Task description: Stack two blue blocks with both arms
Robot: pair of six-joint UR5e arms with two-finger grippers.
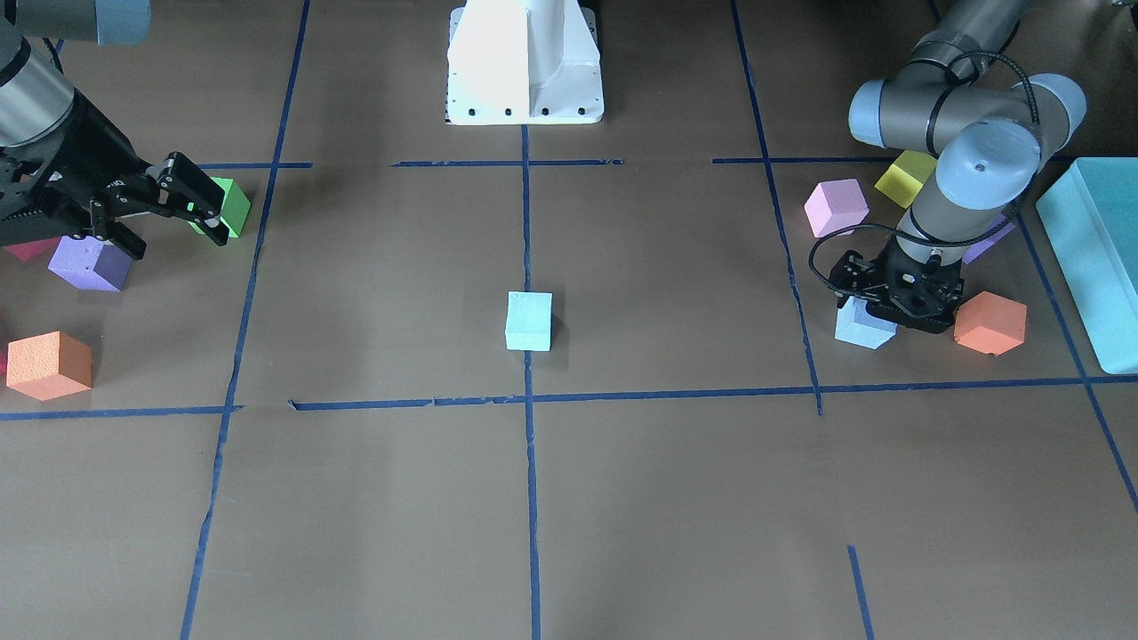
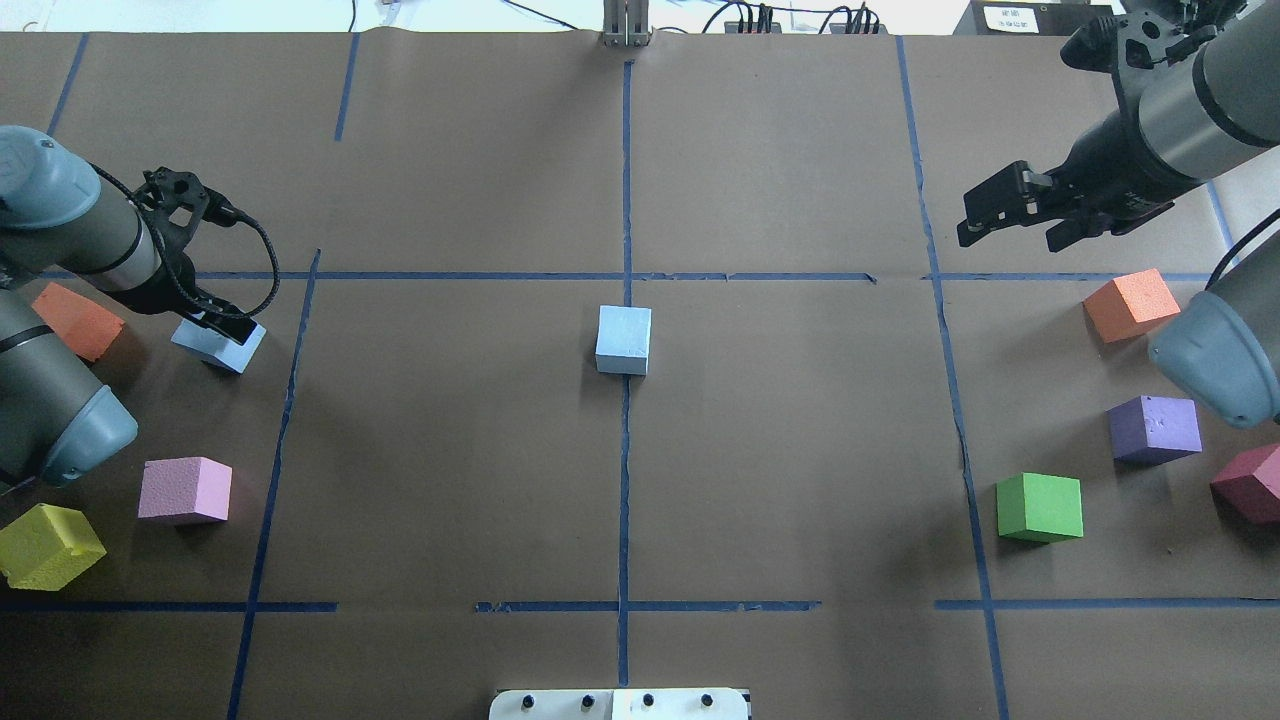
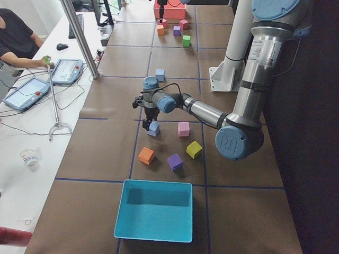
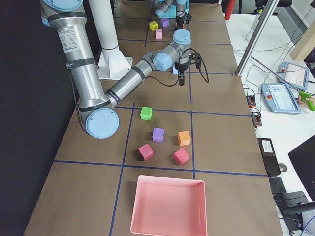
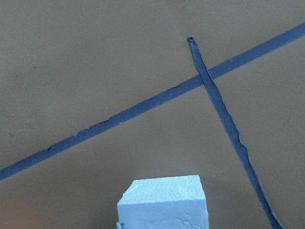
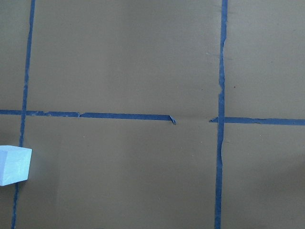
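Observation:
One pale blue block (image 2: 624,339) sits alone at the table's centre on a tape line; it also shows in the front view (image 1: 529,321) and at the right wrist view's left edge (image 6: 14,164). The second blue block (image 2: 218,345) rests on the table at the left, next to an orange cube. My left gripper (image 2: 225,325) points straight down onto it and is open above it; the block fills the bottom of the left wrist view (image 5: 163,202). My right gripper (image 2: 968,225) hangs open and empty above the table's far right.
By the left arm lie orange (image 2: 75,320), pink (image 2: 185,490) and yellow (image 2: 48,545) cubes and a large teal box (image 1: 1093,258). On the right lie orange (image 2: 1130,305), purple (image 2: 1155,428), green (image 2: 1040,507) and dark red (image 2: 1250,485) cubes, and a pink tray (image 4: 167,206).

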